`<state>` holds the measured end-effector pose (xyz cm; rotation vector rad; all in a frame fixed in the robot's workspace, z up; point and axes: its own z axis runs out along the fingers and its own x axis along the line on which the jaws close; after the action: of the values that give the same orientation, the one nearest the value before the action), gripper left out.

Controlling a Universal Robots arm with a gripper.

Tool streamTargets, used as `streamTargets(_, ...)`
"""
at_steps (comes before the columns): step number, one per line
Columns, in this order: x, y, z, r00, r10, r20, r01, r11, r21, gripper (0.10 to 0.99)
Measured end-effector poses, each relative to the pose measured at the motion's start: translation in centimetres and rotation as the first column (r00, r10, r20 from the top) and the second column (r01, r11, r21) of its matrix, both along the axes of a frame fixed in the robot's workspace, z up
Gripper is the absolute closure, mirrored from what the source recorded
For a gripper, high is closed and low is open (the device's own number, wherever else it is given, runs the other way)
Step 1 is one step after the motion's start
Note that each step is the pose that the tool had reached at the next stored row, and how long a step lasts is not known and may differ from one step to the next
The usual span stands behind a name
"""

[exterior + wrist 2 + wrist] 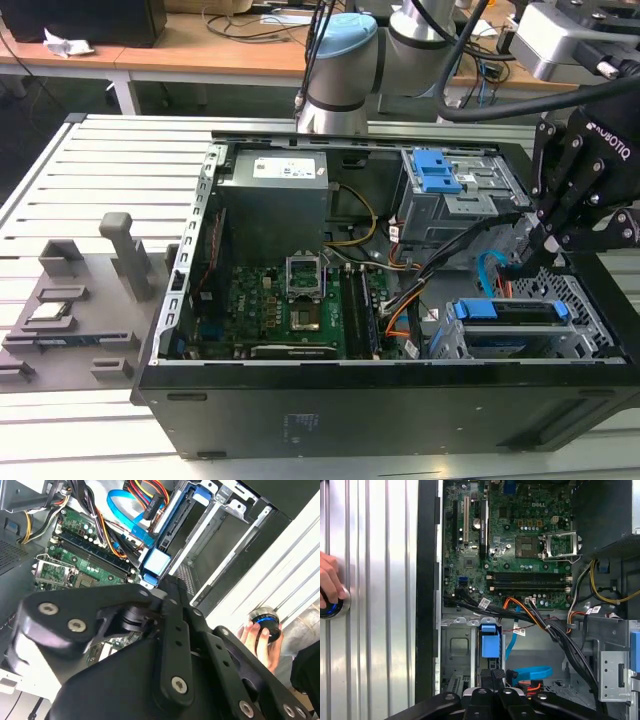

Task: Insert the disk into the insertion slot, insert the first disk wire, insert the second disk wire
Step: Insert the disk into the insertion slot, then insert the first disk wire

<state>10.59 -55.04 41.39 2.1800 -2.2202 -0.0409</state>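
An open computer case (350,410) lies on a slatted metal counter (100,165), its green circuit board (285,300) facing up. The disk (512,312), framed in bright blue plastic, already sits inside the slot (592,300), the low perforated grey cage at the near corner on the exterior view's right. This cage lies in front of a taller grey cage with blue latches (440,172). The black pincer (548,243) hangs just above the far end of the slot, beside a curled blue flat cable (487,272) and a bundle of orange and black wires (530,611). In the first wrist view its fingers are drawn close together; whether anything is pinched between them cannot be told. Outside the case, a person's hand (327,582) rests on a round knob (334,606) on the counter.
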Motion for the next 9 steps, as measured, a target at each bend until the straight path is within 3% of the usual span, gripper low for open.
streamTargets(8, 0.01, 0.00, -0.01, 1.0000, 0.000, 0.0000, 0.000, 1.0000, 0.000, 0.980)
streamTargets(9, 0.36, 0.00, -0.12, 1.0000, 0.000, -0.0003, 0.000, 1.0000, 0.000, 0.980)
